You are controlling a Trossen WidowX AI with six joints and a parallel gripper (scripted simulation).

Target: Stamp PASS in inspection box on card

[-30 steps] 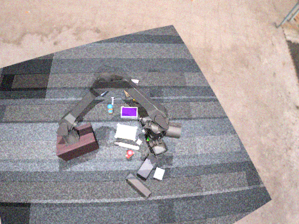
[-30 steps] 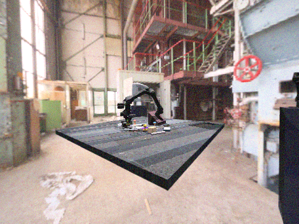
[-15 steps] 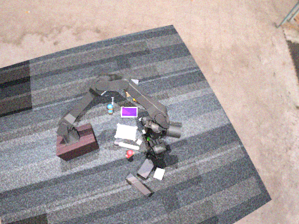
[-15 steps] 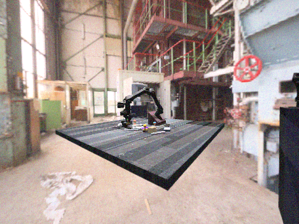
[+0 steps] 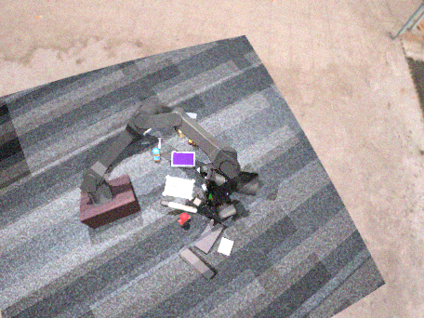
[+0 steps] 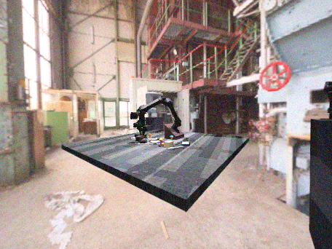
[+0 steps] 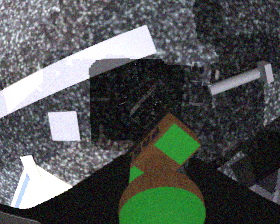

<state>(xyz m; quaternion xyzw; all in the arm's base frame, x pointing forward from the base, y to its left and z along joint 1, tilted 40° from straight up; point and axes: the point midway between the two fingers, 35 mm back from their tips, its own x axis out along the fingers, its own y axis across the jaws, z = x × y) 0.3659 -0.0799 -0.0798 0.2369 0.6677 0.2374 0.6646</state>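
My gripper [image 5: 210, 194] [image 7: 159, 166] is shut on a brown stamp [image 7: 153, 159] with green faces and a round green top. In the top view only a bit of green shows between the dark fingers. The gripper is to the right of a white flat piece [image 5: 179, 188], which may be the card; no inspection box can be made out. The purple ink pad [image 5: 183, 159] in its white frame lies above that piece in the top view. The stamp's printing face is hidden, and its height above the bench cannot be told.
A white bar [image 5: 182, 206] [image 7: 75, 65] and a small pale block [image 5: 197, 202] [image 7: 64, 126] lie beside the gripper. A red object [image 5: 184, 218], a blue object [image 5: 156, 154], a white square [image 5: 226, 245] and grey blocks [image 5: 197, 262] [image 5: 209, 239] lie around. A grey rod [image 7: 235, 82] shows in the wrist view.
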